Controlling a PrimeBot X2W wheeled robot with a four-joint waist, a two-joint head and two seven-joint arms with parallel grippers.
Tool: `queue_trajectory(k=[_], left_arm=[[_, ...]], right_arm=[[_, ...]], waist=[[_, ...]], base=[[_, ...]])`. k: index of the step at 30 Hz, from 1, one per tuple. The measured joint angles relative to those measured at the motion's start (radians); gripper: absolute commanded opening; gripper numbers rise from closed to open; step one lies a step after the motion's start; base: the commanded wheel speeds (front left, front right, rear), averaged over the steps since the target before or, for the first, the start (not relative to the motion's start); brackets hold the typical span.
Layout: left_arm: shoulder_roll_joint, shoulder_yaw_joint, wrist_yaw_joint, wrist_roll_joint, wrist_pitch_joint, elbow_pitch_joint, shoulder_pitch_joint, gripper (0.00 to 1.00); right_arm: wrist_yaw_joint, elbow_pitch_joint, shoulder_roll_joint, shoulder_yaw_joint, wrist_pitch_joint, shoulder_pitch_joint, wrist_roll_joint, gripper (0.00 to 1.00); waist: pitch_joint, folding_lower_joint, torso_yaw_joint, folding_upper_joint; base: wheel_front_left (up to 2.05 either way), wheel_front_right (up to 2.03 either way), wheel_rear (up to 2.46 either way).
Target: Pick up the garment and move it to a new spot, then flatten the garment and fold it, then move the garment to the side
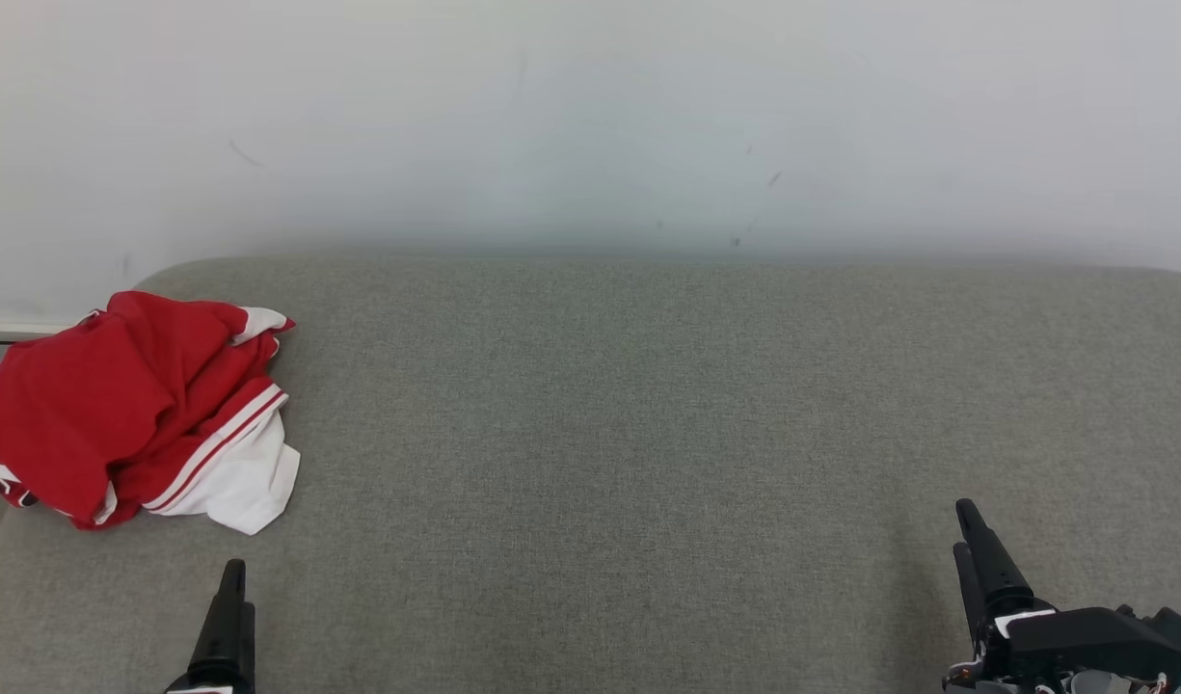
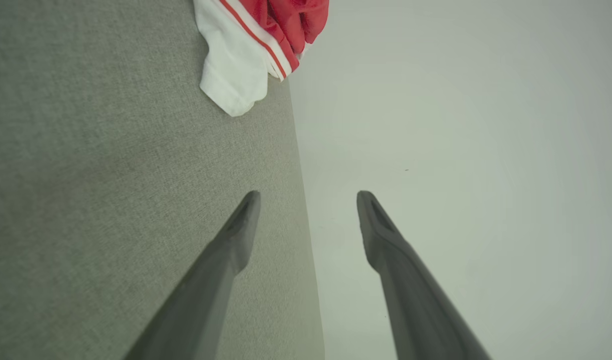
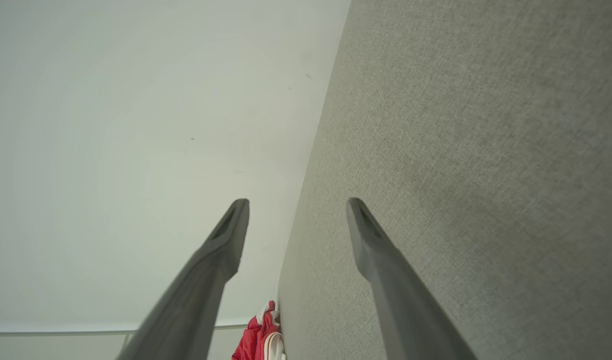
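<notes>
**A:** How far had we got with it?

**B:** By our reading, nowhere yet. The crumpled red garment with white, red-striped trim (image 1: 127, 405) lay in a heap at the far left corner of the grey cloth-covered table (image 1: 648, 434). It was neither flattened nor folded. The pick-up, the move, the flattening, the folding and the final shift to the side were all left to do.

**A:** And our jaws?

**B:** Those of the left gripper (image 2: 309, 196) were spread wide with nothing between them, low at the near edge and just short of the garment's white hem. Those of the right gripper (image 3: 297, 201) were spread and empty too, at the near right, well apart from the cloth.

**A:** What about edges?

**B:** The heap's red part seemed to reach over the table's left edge, so we judged a careless tug might drag it off. The plain white wall (image 1: 590, 116) closed off the far side right behind it.

**A:** Room to work?

**B:** Plenty. The whole middle and right of the table lay bare, so we judged there was space to spread the garment out and fold it.
</notes>
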Motion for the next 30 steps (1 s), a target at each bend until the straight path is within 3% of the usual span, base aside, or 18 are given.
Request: queue_trajectory(k=[12, 30], left_arm=[[0.035, -0.086, 0.037, 0.157, -0.046, -0.009, -0.004, 1.00], [0.107, -0.236, 0.099, 0.449, -0.114, -0.025, -0.045, 1.00]], right_arm=[[-0.066, -0.013, -0.045, 0.051, -0.048, 0.000, -0.157, 1.00], [-0.119, -0.011, -0.091, 0.092, -0.114, 0.003, -0.454, 1.00]], waist=[[-0.011, 0.0000, 0.000, 0.0000], [-0.030, -0.0002, 0.001, 0.0000]], base=[[0.00, 0.00, 0.00], [0.00, 0.00, 0.00]])
